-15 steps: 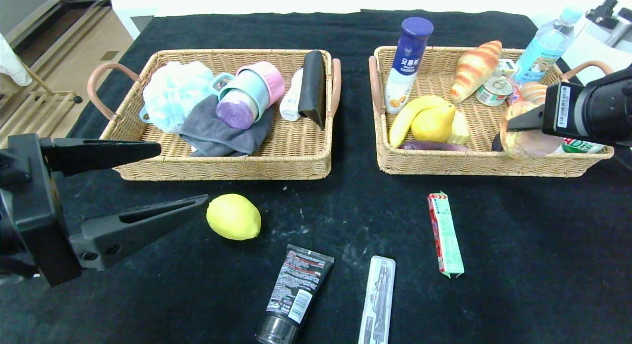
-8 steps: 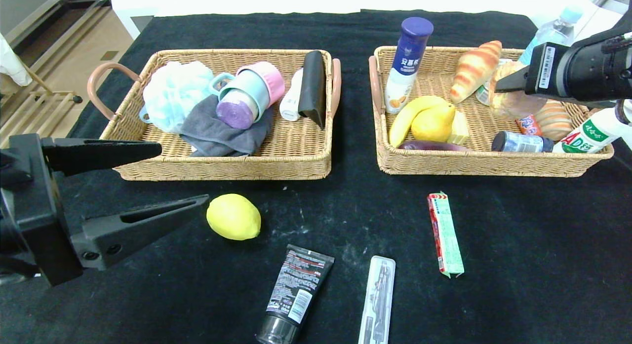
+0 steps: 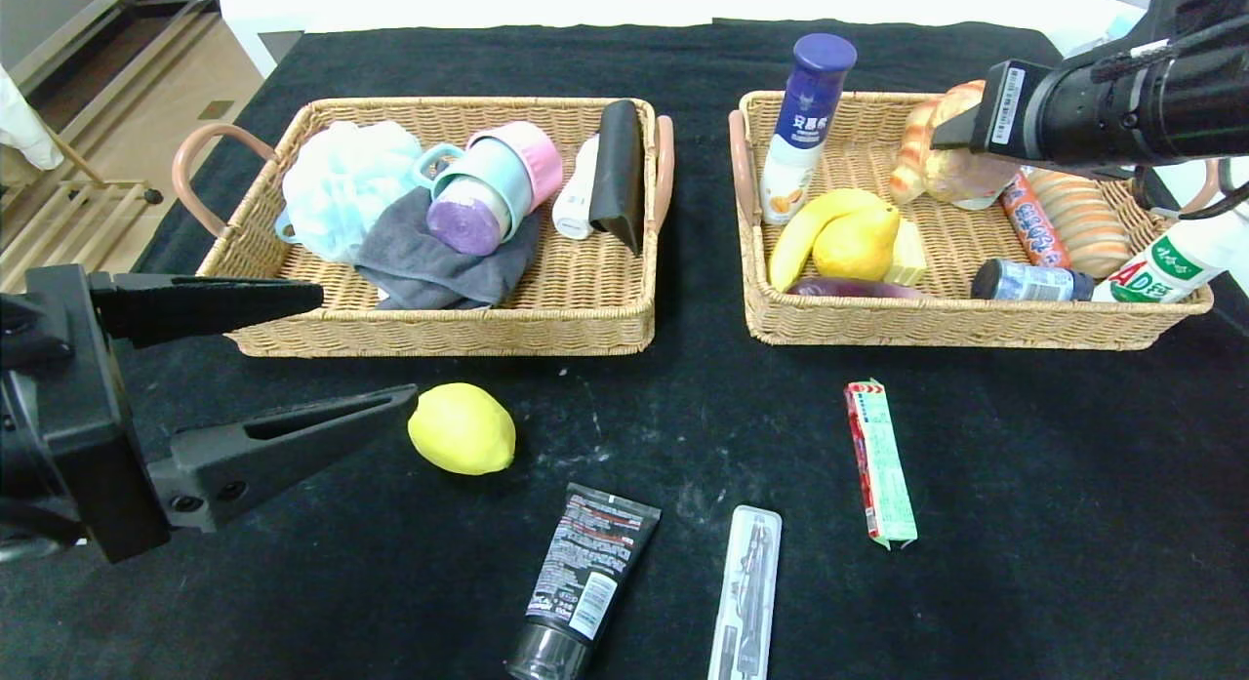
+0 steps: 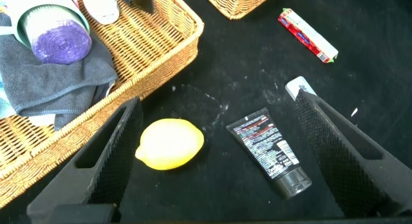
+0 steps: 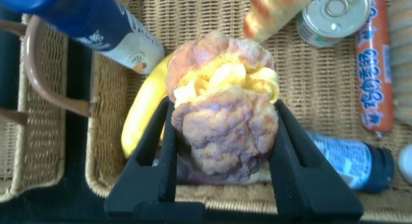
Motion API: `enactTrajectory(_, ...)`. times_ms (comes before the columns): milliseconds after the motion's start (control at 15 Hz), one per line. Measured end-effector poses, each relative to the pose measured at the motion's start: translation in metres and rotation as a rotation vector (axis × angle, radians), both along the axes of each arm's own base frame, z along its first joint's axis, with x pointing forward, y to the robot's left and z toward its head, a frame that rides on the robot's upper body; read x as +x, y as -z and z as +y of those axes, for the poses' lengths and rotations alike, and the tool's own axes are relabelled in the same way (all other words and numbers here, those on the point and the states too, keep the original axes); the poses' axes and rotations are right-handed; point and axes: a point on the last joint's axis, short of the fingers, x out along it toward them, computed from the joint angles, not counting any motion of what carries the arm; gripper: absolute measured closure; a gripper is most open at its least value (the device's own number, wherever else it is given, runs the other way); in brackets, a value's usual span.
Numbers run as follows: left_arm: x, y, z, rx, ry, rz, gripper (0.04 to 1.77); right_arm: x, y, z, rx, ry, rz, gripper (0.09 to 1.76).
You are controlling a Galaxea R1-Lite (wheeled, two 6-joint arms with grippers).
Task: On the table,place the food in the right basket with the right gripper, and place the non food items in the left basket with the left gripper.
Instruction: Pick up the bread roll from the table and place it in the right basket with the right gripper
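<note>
My right gripper [image 3: 961, 134] is shut on a browned bread bun [image 5: 222, 114] and holds it above the right basket [image 3: 961, 324], over its back middle. The bun also shows in the head view [image 3: 966, 178]. My left gripper [image 3: 361, 353] is open and empty over the table's front left, its tips beside a yellow lemon [image 3: 462, 428]. A black tube [image 3: 585, 575], a clear pen case [image 3: 746, 592] and a red-green snack stick [image 3: 880, 462] lie on the table. The lemon [image 4: 170, 143] and tube [image 4: 270, 151] lie between my left fingers in the left wrist view.
The left basket [image 3: 439, 329] holds a mesh sponge, grey cloth, cups, a white bottle and a black case. The right basket holds a banana [image 3: 810, 226], pear, eggplant, croissant, sausage, can, bottles and a tall blue-capped bottle [image 3: 802, 124].
My right gripper has carried the bun, already held in the air, from over the basket's right front rim up and toward the basket's back middle. The left arm has not moved.
</note>
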Motion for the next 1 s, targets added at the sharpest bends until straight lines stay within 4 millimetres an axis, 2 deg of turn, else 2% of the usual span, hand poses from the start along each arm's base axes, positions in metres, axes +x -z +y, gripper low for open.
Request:
enactTrajectory(200, 0.000, 0.000, 0.000, 0.000, 0.000, 0.000, 0.09, 0.021, 0.003, 0.006, 0.016, 0.002, -0.040, 0.98)
enactTrajectory(467, 0.000, 0.001, 0.000, 0.002, 0.003, 0.005, 0.09, 0.045, 0.016, 0.009, 0.022, 0.012, -0.059, 0.98)
enactTrajectory(867, 0.000, 0.001, 0.000, 0.002, 0.004, 0.005, 0.09, 0.062, 0.030, 0.011, 0.014, 0.017, -0.051, 0.98)
enactTrajectory(1000, 0.000, 0.001, 0.000, 0.002, 0.004, 0.005, 0.09, 0.063, 0.031, 0.010, 0.013, 0.019, -0.048, 0.81)
